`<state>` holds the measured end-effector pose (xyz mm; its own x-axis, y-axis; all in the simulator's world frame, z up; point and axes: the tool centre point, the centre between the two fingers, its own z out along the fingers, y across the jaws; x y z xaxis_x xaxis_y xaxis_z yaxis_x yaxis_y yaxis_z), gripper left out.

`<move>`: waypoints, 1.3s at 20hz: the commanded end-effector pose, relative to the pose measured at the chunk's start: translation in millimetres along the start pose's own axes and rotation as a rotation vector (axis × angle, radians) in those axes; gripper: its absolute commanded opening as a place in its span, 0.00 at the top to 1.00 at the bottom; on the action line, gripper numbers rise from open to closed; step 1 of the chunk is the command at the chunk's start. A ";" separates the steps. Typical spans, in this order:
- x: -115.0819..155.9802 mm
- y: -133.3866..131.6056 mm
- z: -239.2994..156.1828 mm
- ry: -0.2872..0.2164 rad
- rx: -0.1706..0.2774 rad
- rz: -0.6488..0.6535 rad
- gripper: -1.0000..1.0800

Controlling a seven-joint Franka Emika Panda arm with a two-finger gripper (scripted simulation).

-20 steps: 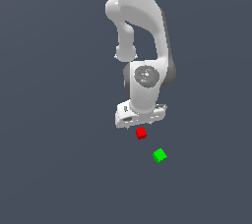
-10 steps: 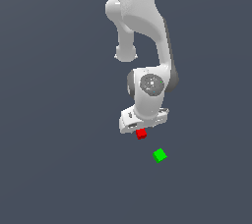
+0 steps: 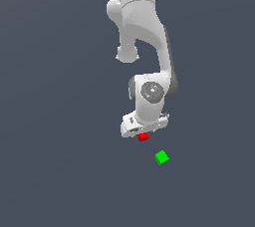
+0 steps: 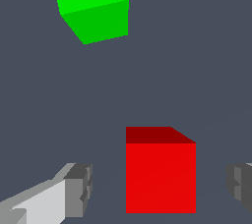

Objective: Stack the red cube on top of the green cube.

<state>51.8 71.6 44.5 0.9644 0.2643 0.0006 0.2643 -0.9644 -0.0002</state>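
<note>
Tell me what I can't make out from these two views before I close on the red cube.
- Exterior view: the gripper fingers are hidden by the hand's body; part of the red cube too.
- Wrist view: the right finger runs off the frame edge, so any contact it makes with the surface is unseen.
- Wrist view: the green cube is cropped by the edge.

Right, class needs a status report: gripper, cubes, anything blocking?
Gripper open, fingers either side of red cube, not touching. Green cube apart, bare on top. Nothing between them.

No readable text, labels or numbers anywhere.
</note>
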 end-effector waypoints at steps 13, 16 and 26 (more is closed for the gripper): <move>0.8 0.1 24.6 -0.001 0.000 -0.001 1.00; 0.8 0.1 24.6 -0.001 0.000 -0.001 1.00; 0.0 0.0 9.6 -0.001 0.000 -0.001 1.00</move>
<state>51.2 71.6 28.9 0.9641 0.2654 -0.0021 0.2654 -0.9641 -0.0004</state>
